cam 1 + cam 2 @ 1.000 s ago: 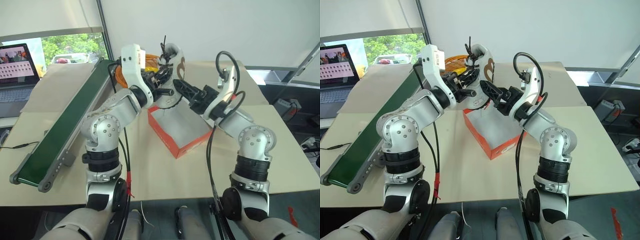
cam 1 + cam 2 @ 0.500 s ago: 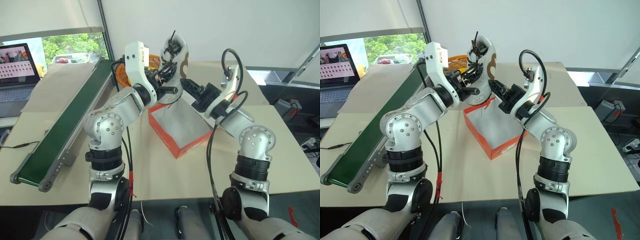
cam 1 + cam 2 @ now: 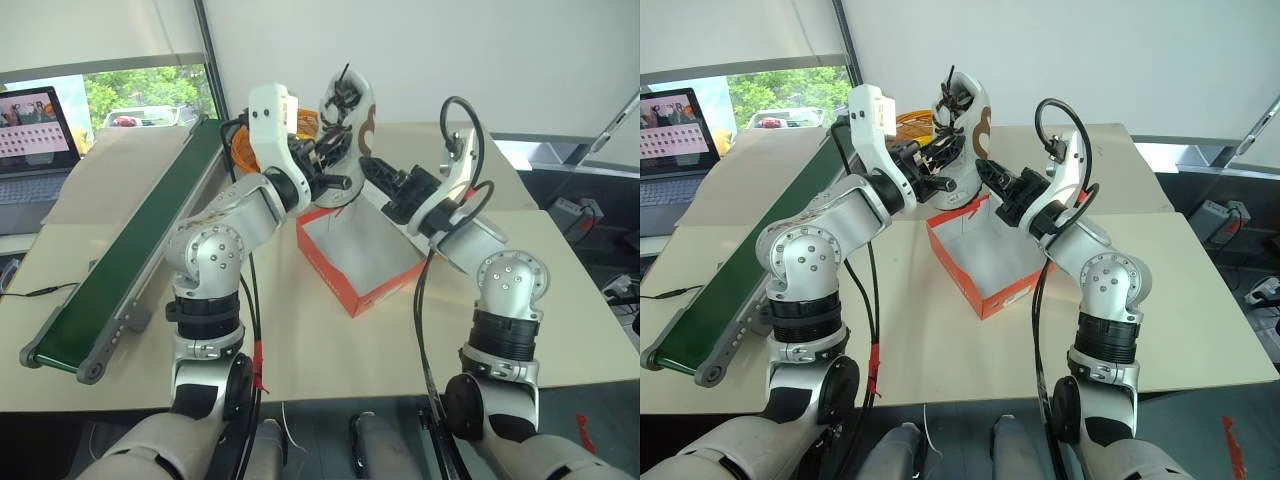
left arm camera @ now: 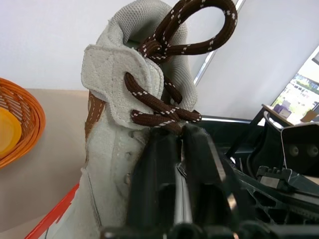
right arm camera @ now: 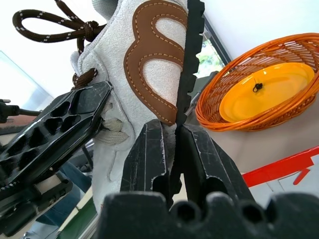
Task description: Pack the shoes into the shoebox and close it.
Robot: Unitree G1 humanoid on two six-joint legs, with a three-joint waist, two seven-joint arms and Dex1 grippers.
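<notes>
Mid-handover over box (image 3: 360, 262): R gripper (image 5: 175, 130) clamped on shoe (image 3: 349, 120) sole; L gripper (image 4: 180, 149) pinching laces. Next: free L, lower in.

One shoe (image 3: 349, 120) — one shoebox (image 3: 360, 258) — one basket (image 5: 259, 99) — one laptop (image 3: 35, 135)

Head pair set high, facing forward and down over both arms to the table (image 3: 330, 340) and shoebox (image 3: 362, 262), eyes slightly offset sideways. Wrist cameras pressed close, sighting along own fingers. All four share the raised shoe (image 3: 964, 122); wrists also catch the wicker basket (image 5: 259, 99).
</notes>
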